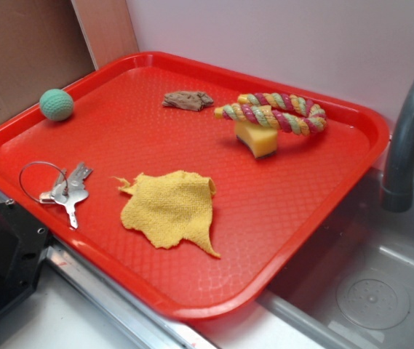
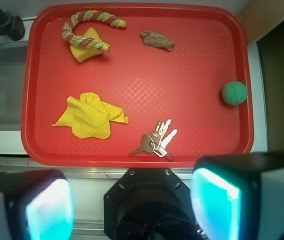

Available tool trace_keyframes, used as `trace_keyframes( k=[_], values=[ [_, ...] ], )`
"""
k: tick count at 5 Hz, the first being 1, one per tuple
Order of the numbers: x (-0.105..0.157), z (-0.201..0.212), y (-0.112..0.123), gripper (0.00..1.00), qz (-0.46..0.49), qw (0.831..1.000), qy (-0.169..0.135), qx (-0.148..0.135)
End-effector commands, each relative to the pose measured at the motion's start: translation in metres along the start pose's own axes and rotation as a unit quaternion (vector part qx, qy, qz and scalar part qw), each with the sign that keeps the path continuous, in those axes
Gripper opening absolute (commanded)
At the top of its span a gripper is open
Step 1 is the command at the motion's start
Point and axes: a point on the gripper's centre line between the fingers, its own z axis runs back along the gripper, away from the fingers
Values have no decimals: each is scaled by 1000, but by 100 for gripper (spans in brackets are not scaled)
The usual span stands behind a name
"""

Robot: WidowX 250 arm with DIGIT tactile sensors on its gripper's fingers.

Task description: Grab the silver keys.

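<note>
The silver keys [image 2: 156, 141] lie unobscured on the tray [image 2: 191, 60]; the hand [image 2: 132, 205], fingertips cropped, gapes empty.

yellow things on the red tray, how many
2: a crumpled yellow cloth near the tray's middle front, beside the silver keys, and a yellow sponge wedge under the striped rope ring at the back.

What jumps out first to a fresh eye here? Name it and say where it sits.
The big bright red plastic tray fills the scene, beside a grey sink. On it, a crumpled yellow cloth lies near the front middle, and a striped rope ring rests on a yellow sponge wedge at the back. The shiny silver keys on a wire ring lie at the tray's front-left edge, with a green knitted ball in the far-left corner.
</note>
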Motion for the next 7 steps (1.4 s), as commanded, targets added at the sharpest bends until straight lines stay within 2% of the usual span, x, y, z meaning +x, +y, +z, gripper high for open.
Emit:
trace_keyframes(
  k=[1, 2, 3, 4, 5, 6, 7],
  values=[
    [0, 0, 0, 100, 0, 1000, 0, 0],
    [3, -31, 24, 100, -63, 998, -23, 7],
    [15, -82, 53, 100, -145, 989, -10, -6],
    [11, -129, 62, 100, -154, 987, 27, -21],
    [3, -177, 57, 100, -160, 984, 63, -46],
    [-8, -198, 32, 100, -187, 975, 83, -82],
    [-19, -205, 22, 100, -200, 971, 112, -66]
  ],
)
